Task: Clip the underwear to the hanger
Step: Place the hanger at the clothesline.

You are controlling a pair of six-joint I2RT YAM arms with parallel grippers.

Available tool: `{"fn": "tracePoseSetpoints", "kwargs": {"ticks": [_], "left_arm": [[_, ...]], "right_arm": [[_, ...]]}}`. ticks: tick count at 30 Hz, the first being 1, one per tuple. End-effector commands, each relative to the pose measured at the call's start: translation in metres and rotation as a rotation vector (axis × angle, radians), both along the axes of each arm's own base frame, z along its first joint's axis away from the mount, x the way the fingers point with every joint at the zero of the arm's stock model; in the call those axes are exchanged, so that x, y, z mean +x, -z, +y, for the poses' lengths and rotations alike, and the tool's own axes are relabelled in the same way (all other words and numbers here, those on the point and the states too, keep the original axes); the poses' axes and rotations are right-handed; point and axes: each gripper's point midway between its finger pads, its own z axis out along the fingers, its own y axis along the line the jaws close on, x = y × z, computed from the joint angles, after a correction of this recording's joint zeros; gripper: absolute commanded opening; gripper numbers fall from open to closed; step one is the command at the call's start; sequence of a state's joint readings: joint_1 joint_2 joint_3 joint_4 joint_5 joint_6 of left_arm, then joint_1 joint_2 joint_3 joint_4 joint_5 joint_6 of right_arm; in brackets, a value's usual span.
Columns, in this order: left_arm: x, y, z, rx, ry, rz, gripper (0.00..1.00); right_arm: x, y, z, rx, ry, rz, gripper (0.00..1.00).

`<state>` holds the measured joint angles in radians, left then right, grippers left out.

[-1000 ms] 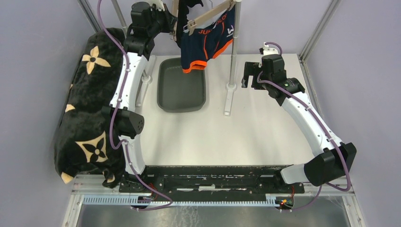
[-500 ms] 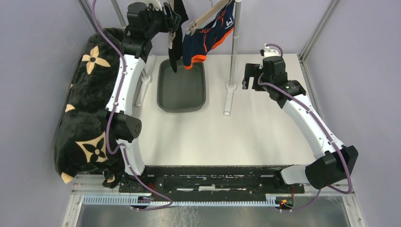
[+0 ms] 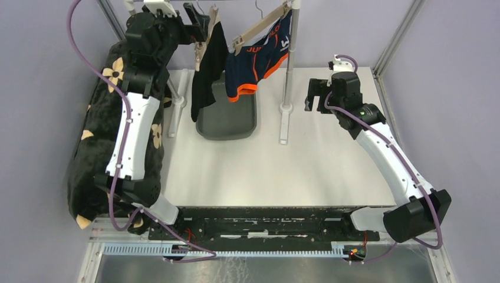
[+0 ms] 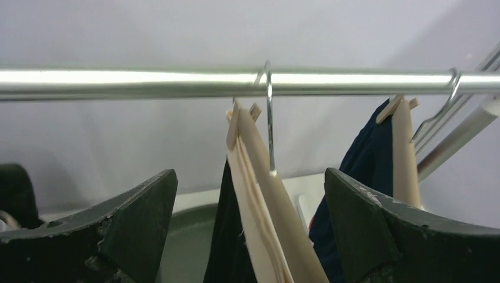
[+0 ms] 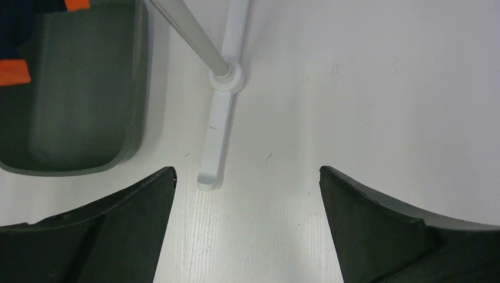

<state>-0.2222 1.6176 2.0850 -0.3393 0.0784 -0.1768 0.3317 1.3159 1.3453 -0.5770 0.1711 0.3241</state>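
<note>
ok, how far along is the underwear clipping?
Done, by the look of it: the black underwear hangs from the wooden hanger on the rail, beside the navy pair on a second hanger. In hand: nothing; left gripper open at the hanger, right gripper open over the table. Left: probably only backing off; how firmly it is clipped doesn't show.

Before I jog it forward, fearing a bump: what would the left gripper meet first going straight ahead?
Likely the pale wooden hanger holding the black garment, framed between the fingers of the open left gripper. The shiny metal rail sits above that line.
</note>
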Motion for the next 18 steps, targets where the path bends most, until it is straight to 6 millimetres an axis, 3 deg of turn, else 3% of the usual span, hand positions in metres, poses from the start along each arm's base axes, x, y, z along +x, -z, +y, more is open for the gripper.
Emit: {"fn": "tracePoseSetpoints", "kwargs": {"ticks": [1, 6, 9, 12, 18], "left_arm": [[-0.029, 0.000, 0.017, -0.051, -0.063, -0.011, 0.99], [-0.075, -0.005, 0.043, -0.101, -0.146, -0.124, 0.99], [-0.087, -0.012, 0.049, -0.113, -0.160, -0.173, 0.99], [-0.085, -0.023, 0.048, -0.107, -0.161, -0.176, 0.99], [-0.065, -0.026, 0.036, -0.090, -0.118, -0.173, 0.99]], "right_arm": [[-0.003, -0.036, -0.026, 0.007, 0.128, -0.156, 1.00], [-0.015, -0.042, -0.046, 0.054, 0.254, -0.234, 1.00], [-0.017, -0.046, -0.047, 0.057, 0.256, -0.245, 1.00], [-0.018, -0.047, -0.041, 0.069, 0.226, -0.234, 1.00], [-0.016, -0.046, -0.033, 0.072, 0.182, -0.210, 1.00]]}}
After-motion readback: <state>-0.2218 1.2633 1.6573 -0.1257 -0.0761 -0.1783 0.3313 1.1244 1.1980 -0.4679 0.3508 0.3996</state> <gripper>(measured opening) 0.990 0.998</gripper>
